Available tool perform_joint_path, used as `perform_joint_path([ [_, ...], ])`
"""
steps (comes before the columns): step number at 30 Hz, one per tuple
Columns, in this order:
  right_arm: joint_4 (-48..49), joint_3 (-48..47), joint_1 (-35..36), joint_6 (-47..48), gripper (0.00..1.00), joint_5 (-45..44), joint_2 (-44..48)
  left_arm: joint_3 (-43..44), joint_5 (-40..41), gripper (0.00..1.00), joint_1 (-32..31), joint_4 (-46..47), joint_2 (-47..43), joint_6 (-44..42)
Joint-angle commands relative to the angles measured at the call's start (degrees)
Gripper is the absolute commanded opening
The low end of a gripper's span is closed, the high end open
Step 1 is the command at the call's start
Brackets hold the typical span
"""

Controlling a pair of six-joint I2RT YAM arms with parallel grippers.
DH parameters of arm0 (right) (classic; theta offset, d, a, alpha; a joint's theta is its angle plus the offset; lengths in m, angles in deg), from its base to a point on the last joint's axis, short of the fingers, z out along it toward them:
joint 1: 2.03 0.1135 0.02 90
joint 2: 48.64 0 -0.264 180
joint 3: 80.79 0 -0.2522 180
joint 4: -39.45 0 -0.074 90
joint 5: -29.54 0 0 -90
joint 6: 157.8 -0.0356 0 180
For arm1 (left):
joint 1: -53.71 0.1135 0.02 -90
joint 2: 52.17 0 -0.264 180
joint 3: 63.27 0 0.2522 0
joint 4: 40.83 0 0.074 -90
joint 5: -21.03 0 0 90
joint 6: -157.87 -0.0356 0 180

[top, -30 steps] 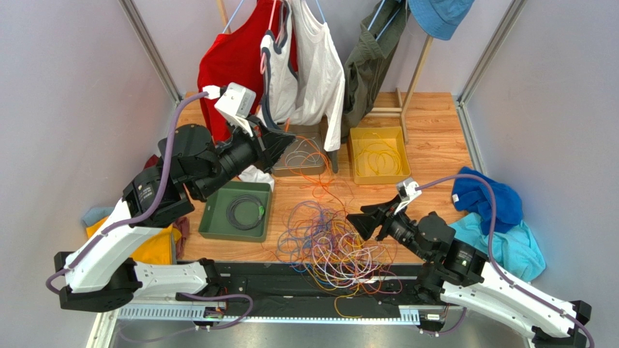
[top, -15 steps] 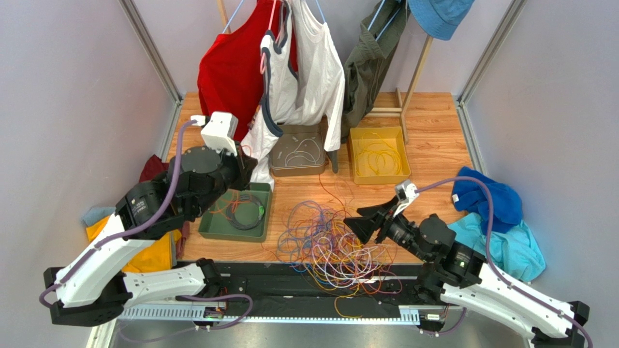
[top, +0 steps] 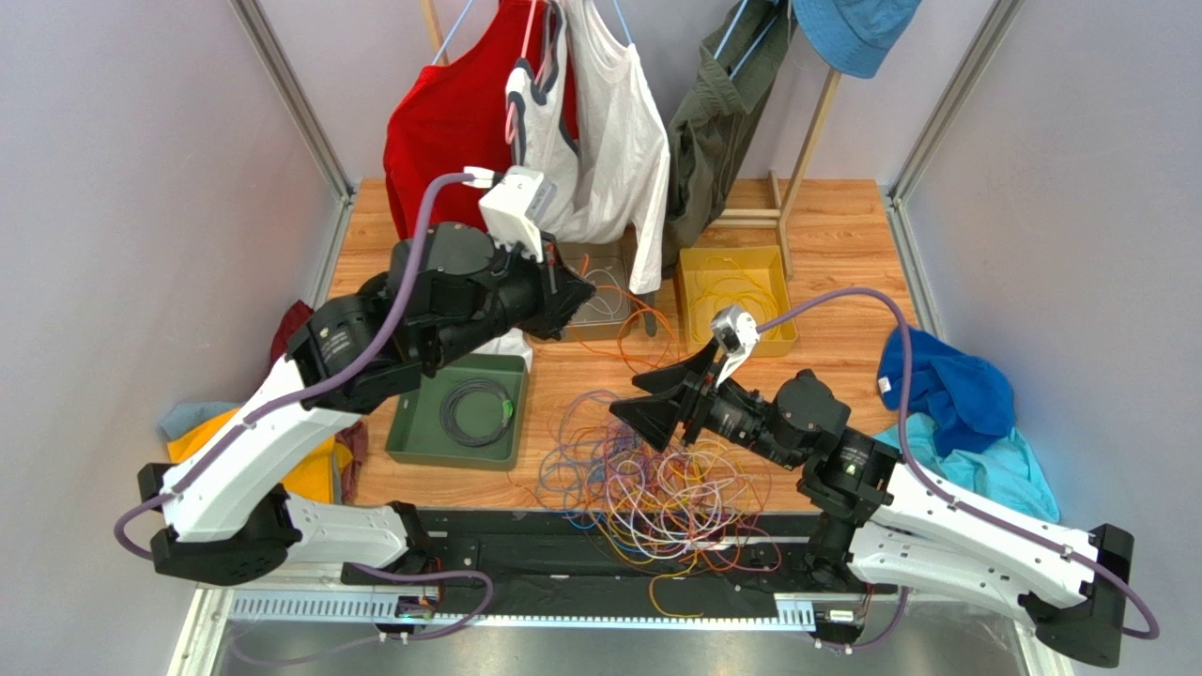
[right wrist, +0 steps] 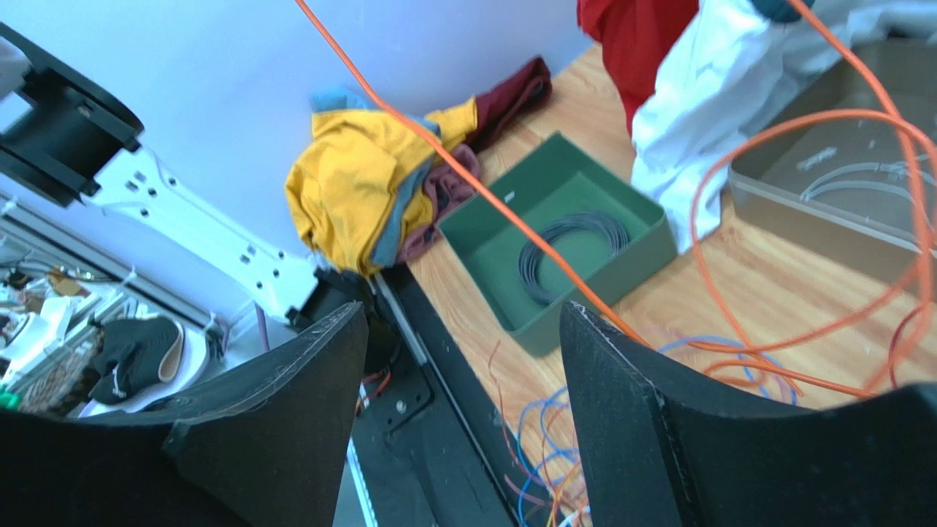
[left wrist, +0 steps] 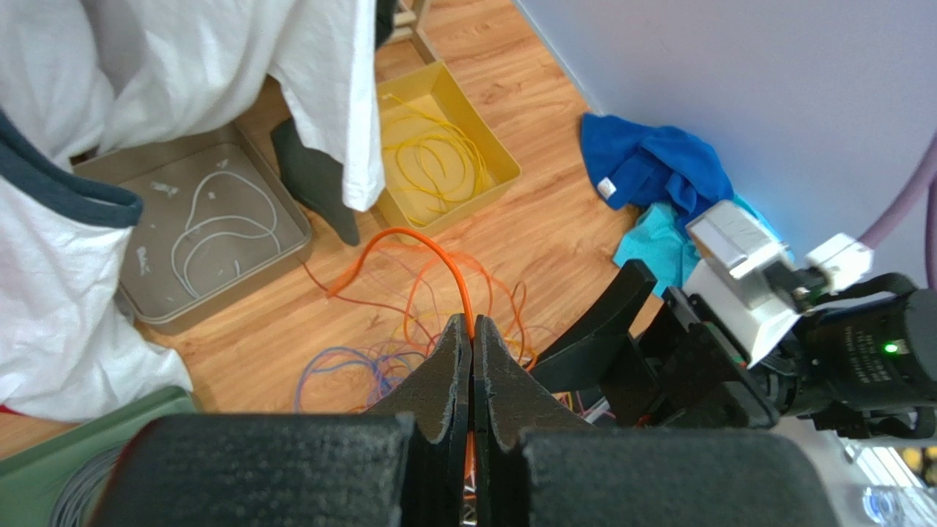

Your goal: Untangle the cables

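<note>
The cables (top: 635, 479) lie in a loose snarl of orange, purple, blue and white wires on the wooden floor near the front edge. My left gripper (top: 574, 307) is raised beside the grey tray and is shut on an orange cable (left wrist: 431, 248), which arcs out from between the jaws (left wrist: 471, 327). That orange cable (right wrist: 462, 181) also hangs slack across the right wrist view. My right gripper (top: 631, 399) is open and empty above the snarl's far side, fingers (right wrist: 660, 417) spread wide around nothing.
A green tray (top: 409, 423) holds a black cable coil. A grey tray (left wrist: 253, 192) holds white wire. A yellow tray (top: 769, 331) holds yellow wires. Shirts (top: 593, 127) hang on a rack at the back. Blue cloths (top: 960, 395) lie at the right, yellow cloth (right wrist: 352, 187) at the left.
My left gripper has swung from over the green tray right and back toward the grey tray, carrying the orange cable. My right gripper has moved left and farther over the snarl, still open.
</note>
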Motion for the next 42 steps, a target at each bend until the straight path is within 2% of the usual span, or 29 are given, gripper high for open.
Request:
perform_joint_path([
  [1, 4.83, -2.71, 0.36, 3.37, 0.69, -4.86, -0.94, 1.69, -4.32, 0.0, -0.91, 2.9, 0.88, -0.35],
  [8, 3.07, -1.84, 0.44, 5.67, 0.67, -17.07, -0.59, 2.22, -4.76, 0.0, -3.47, 3.16, 0.71, -0.17],
  [12, 3.6, -1.83, 0.44, 5.93, 0.66, -17.08, -0.94, 1.6, -5.37, 0.0, -3.82, 3.69, 0.1, 0.36],
  [19, 8.6, 0.97, 0.44, 4.96, 0.65, -8.75, 2.04, 1.34, -4.15, 0.0, -3.91, 3.52, 0.09, -0.08],
  [30, 9.13, 2.82, 0.36, 4.52, 0.65, 3.3, 5.3, 0.98, -4.85, 0.0, -3.91, 3.52, 0.53, 0.27],
  [35, 8.34, 0.45, 0.53, 4.79, 0.65, 7.7, 1.09, 1.6, -5.81, 0.0, -4.17, 3.69, 0.62, 0.53],
  [42, 10.36, -1.31, 1.58, 5.4, 0.63, 6.3, -4.1, 1.95, -6.52, 0.0, -4.7, 3.78, 0.36, 0.8],
])
